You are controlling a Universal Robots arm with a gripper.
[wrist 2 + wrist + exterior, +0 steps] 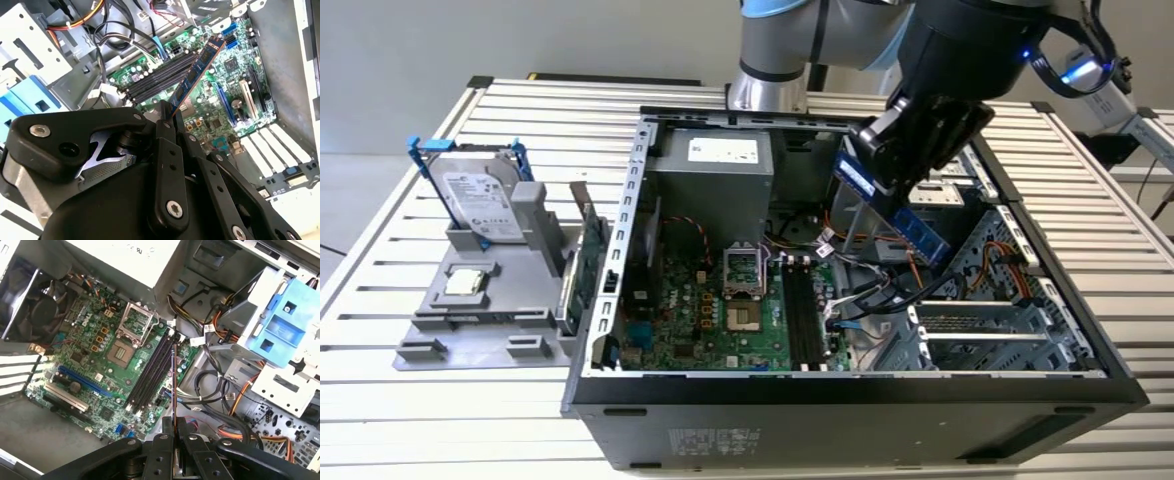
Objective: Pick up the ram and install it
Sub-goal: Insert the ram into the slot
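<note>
The gripper (174,432) is seen closed on the ram (174,385): in both wrist views the two black, jointed metal fingers (167,150) are pressed flat against the middle of the stick, with no gap left between them. The ram is a long, thin, flat board, blue-green, with a row of small dark chips along its face (in the first wrist view it is seen edge-on, as a mere line). It is held tilted in the air over the open computer case (854,385), and one end is pointed down toward the green motherboard (90,355). It is not seated in any slot.

Beyond its tip, the long black memory slots (150,375) are laid side by side next to the square, metal-framed processor socket (122,351). Black and orange cables (225,405) are bundled near a pale blue plastic drive bracket (287,320).

Farther back in the exterior view, a grey sheet-metal power supply (720,190) carries a white label (723,150) whose print cannot be read. On the exterior view's left, a silver hard drive (478,200) in a blue frame is stood upright in a grey holder (480,320) on the slatted white table (400,400).
</note>
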